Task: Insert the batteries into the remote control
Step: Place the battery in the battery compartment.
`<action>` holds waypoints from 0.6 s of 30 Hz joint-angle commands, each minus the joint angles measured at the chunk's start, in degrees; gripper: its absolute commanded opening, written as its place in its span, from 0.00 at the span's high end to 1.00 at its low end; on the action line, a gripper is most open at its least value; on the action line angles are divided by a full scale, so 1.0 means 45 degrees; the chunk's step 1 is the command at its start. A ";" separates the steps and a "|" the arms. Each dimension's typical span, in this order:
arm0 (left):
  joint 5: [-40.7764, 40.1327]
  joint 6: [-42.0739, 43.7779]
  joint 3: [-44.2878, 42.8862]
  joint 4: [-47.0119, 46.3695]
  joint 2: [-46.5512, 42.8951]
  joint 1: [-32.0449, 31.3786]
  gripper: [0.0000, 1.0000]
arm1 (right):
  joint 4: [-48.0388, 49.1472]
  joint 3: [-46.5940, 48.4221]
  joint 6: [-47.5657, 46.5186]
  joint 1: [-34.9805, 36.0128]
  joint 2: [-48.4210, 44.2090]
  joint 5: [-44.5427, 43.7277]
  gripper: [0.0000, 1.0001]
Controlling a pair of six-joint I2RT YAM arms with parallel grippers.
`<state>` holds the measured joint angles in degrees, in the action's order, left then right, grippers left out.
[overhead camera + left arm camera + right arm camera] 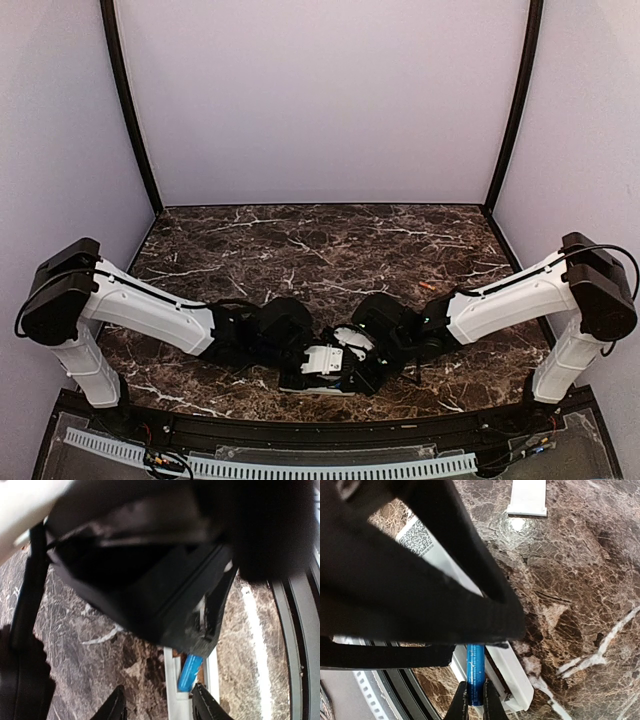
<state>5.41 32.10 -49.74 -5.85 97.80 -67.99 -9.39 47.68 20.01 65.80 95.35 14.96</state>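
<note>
The white remote control [322, 362] lies back-up near the table's front edge, between the two arms. Its open battery bay [197, 667] shows in the left wrist view. My right gripper [476, 704] is shut on the blue battery [475, 672], which leans tilted into the bay at the remote's end [517, 680]. The left gripper [160, 711] is open; its fingers straddle the remote's body [175, 695], and the left finger stands off it over the marble. A small orange-red battery [427, 287] lies on the table behind the right arm.
A loose white cover [527, 497] lies on the marble beyond the remote. The black rail of the table's front edge [295, 645] runs close beside the remote. Both arms crowd together over the near centre.
</note>
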 commanded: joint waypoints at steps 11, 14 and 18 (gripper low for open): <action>0.0109 0.0234 -0.0811 0.1536 0.1287 -0.0163 0.66 | 0.2272 0.0068 -0.0355 -0.0278 0.0899 -0.2739 1.00; -0.0093 0.0615 -0.0715 0.1895 0.1386 -0.0184 0.67 | 0.2228 0.0088 -0.0348 -0.0272 0.0805 -0.2809 1.00; -0.0483 0.0919 -0.0638 0.2565 0.1316 -0.0185 0.67 | 0.2211 0.0102 -0.0355 -0.0274 0.0722 -0.2839 1.00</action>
<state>8.62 33.76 -53.65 -4.21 101.06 -68.82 -9.26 47.66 19.25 65.78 95.24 14.79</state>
